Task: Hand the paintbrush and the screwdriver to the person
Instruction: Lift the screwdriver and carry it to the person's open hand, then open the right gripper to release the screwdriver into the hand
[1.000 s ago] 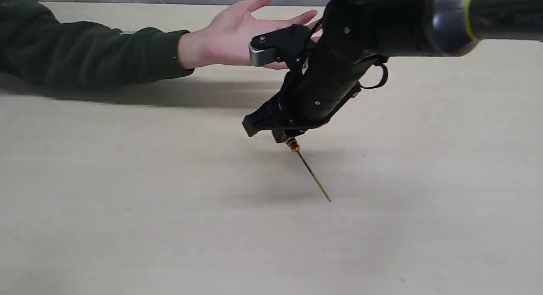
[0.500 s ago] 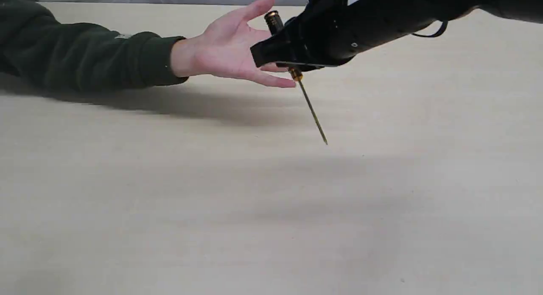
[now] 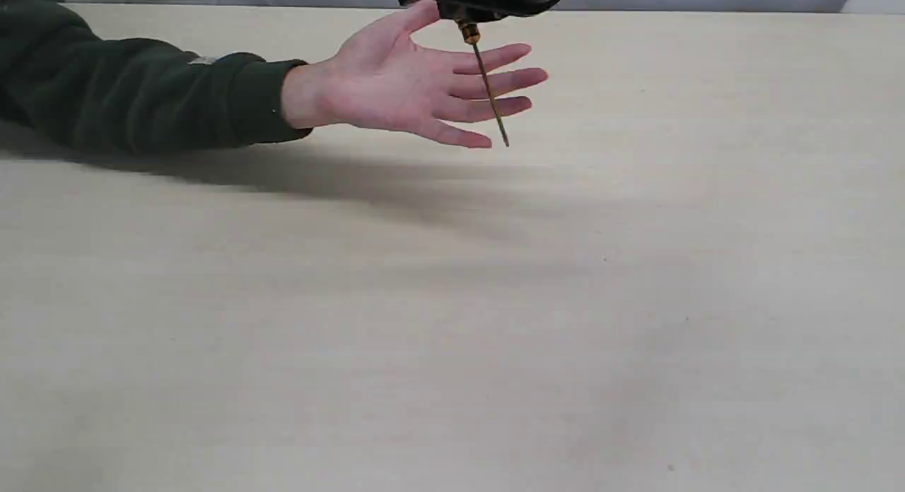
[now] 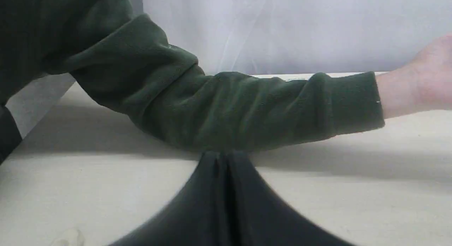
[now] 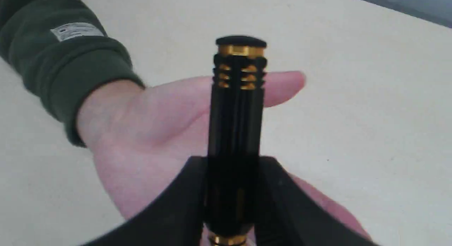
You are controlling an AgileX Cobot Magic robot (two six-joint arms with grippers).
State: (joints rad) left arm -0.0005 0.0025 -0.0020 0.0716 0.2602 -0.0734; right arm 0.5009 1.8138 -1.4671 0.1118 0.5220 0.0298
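Pale beige tabletop (image 3: 452, 336) fills the exterior view, where the slim black-handled screwdriver (image 3: 486, 82) hangs tip-down across the fingers of the person's open pale hand (image 3: 403, 89). In the left wrist view the left gripper (image 4: 220, 159) is pressed together on nothing. In the right wrist view the right gripper (image 5: 233, 164) clamps the handle, with the palm behind it. The paintbrush is nowhere visible.
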